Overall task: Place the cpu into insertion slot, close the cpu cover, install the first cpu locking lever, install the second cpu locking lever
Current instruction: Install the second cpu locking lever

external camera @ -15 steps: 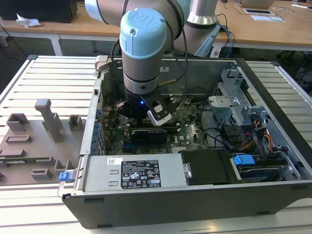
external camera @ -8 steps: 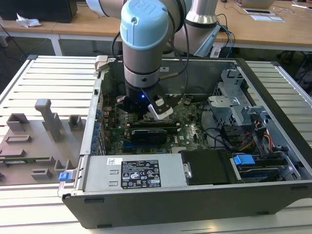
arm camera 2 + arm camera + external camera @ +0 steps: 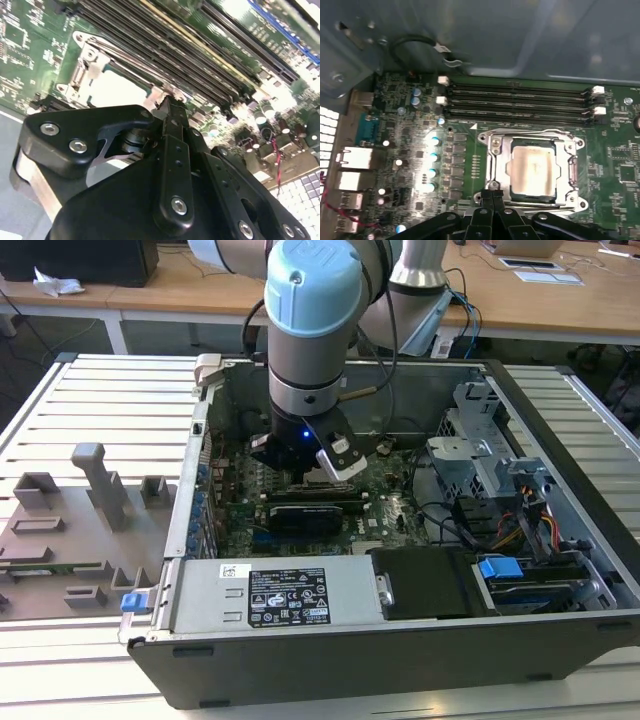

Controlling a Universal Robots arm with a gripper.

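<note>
The cpu (image 3: 534, 167) lies flat in the insertion slot (image 3: 532, 200), its pale silvery-beige face smooth and matte, framed by the cpu cover (image 3: 495, 167) — a thin stamped plate of bright metal with a square window, lying down over the chip. Around it runs glossy green circuit board (image 3: 620, 170), studded with small round capacitors and ribbed by long black memory slots (image 3: 520, 102).

The claw (image 3: 492, 196) hangs right at the socket's edge, its black fingers (image 3: 172, 125) pressed together into one narrow tip, clenched on nothing that can be made out. Its links are matte black, pinned with shiny screw heads.

In the exterior view the grey-and-blue arm (image 3: 310, 320) reaches down into an open computer case (image 3: 400, 660) of dull grey sheet metal, which rests on a slatted pale metal bench (image 3: 100, 400). A grey fixture plate (image 3: 70, 530) with blocky uprights lies at the exterior view's left; wooden desks (image 3: 560, 300) stand behind.
</note>
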